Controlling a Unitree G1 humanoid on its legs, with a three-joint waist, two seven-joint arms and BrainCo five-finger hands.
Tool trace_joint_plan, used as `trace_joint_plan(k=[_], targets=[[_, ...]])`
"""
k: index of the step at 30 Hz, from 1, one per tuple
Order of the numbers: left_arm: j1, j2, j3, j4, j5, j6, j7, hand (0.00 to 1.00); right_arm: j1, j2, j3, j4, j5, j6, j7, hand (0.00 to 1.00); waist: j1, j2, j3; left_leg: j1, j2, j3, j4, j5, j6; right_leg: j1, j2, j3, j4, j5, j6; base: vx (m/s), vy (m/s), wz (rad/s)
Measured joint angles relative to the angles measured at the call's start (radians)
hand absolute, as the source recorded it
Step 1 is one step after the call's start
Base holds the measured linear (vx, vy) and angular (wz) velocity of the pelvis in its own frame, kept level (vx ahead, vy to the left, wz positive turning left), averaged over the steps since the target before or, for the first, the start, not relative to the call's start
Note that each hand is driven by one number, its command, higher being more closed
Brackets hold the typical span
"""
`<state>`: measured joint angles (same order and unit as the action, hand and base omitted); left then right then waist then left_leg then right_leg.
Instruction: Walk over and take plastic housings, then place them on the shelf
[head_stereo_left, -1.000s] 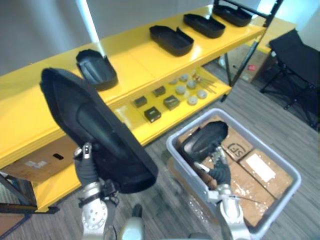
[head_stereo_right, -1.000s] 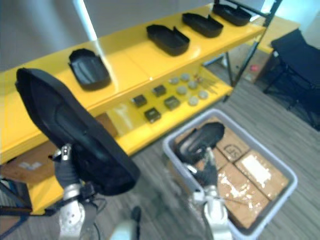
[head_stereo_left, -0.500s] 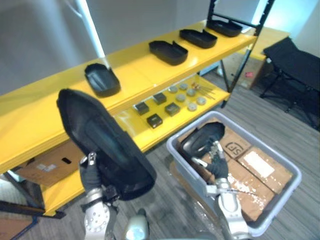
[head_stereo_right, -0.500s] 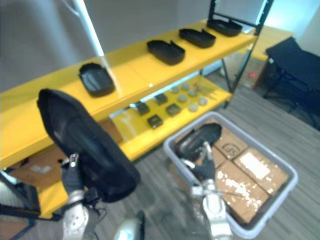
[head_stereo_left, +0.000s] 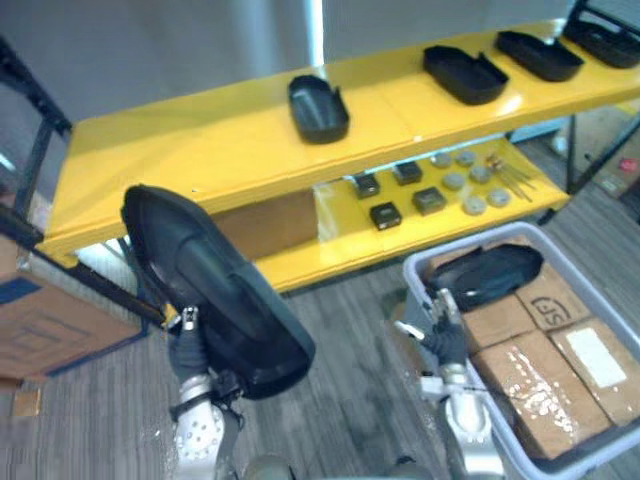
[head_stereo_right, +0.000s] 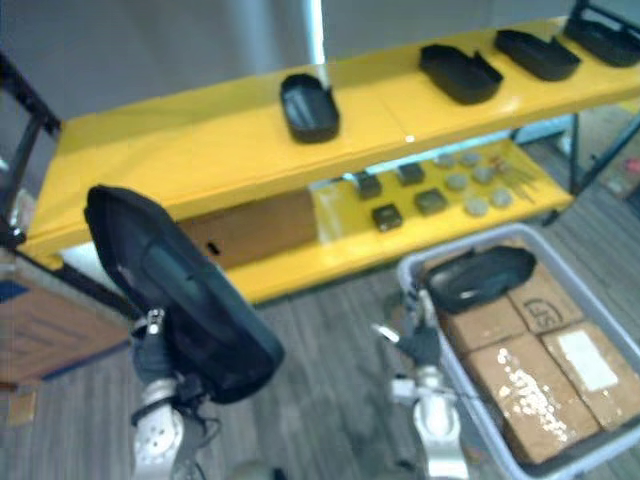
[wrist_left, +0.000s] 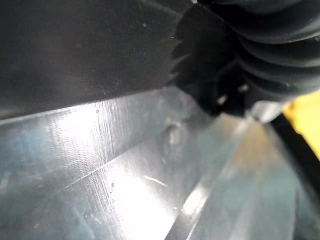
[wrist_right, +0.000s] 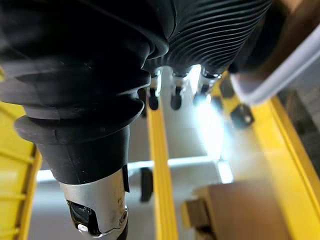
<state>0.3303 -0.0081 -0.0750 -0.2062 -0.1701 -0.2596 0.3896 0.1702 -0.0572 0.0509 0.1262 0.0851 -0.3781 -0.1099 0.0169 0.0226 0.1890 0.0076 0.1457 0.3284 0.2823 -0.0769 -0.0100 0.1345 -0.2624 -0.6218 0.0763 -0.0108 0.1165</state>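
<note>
Down at 8 o'clock the left hand (head_stereo_left: 186, 348) pinches the rim of a big black plastic housing (head_stereo_left: 205, 285), holding it upright, clear of the floor. At 4 o'clock the right hand (head_stereo_left: 447, 338), fingers spread, sits at the wall of the grey bin (head_stereo_left: 415, 285), just beside a second housing (head_stereo_left: 490, 275) lying inside. The yellow shelf (head_stereo_left: 200, 150) runs across 12 o'clock.

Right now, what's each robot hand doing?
Left robot hand: closed on a black plastic housing, held up.
Right robot hand: open, holding nothing.
</note>
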Motion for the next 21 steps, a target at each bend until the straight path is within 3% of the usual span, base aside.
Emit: trace_joint_plan(k=[6, 11, 15, 17, 21], targets=[[0.021, 0.0, -0.008, -0.021, 0.031, 0.0, -0.006, 1.0, -0.03, -0.013, 0.013, 0.004, -0.001, -0.03, 0.001, 0.0, 0.003, 0.025, -0.011, 0.087, -0.02, 0.01, -0.204, 0.043, -0.066, 0.023, 0.006, -0.018, -0.001, 0.006, 0.007, 0.01, 0.07, 0.26], [0.011, 0.003, -0.005, -0.034, 0.019, 0.0, -0.058, 1.0, -0.019, -0.016, 0.048, 0.013, -0.003, -0.044, 0.025, 0.0, 0.001, 0.016, -0.006, 0.114, -0.05, -0.004, -0.295, 0.044, -0.067, 0.023, -0.005, -0.032, 0.01, 0.017, 0.025, -0.05, 0.097, 0.2], [-0.011, 0.037, -0.029, -0.034, 0.018, 0.0, -0.103, 1.0, 0.032, 0.001, 0.05, 0.011, -0.001, -0.037, 0.022, 0.0, -0.008, -0.004, -0.01, 0.105, -0.085, -0.095, -0.317, 0.068, -0.045, 0.005, -0.039, 0.157, 0.098, 0.006, 0.006, -0.04, 0.143, 0.65], [-0.026, 0.055, -0.023, -0.034, 0.017, 0.0, -0.105, 1.0, 0.037, 0.006, 0.051, 0.01, 0.0, -0.035, 0.024, 0.0, -0.007, -0.019, -0.015, 0.087, -0.091, -0.123, -0.342, 0.092, -0.045, 0.0, -0.039, 0.165, 0.101, -0.018, -0.033, -0.04, 0.005, 0.5], [-0.014, 0.066, -0.017, -0.031, 0.02, 0.002, -0.083, 1.0, 0.027, 0.005, 0.05, 0.008, 0.009, -0.015, 0.033, 0.0, -0.002, -0.022, -0.01, 0.06, -0.093, -0.126, -0.361, 0.124, -0.056, -0.021, -0.025, 0.192, 0.072, -0.03, -0.021, -0.04, -0.033, 0.03]])
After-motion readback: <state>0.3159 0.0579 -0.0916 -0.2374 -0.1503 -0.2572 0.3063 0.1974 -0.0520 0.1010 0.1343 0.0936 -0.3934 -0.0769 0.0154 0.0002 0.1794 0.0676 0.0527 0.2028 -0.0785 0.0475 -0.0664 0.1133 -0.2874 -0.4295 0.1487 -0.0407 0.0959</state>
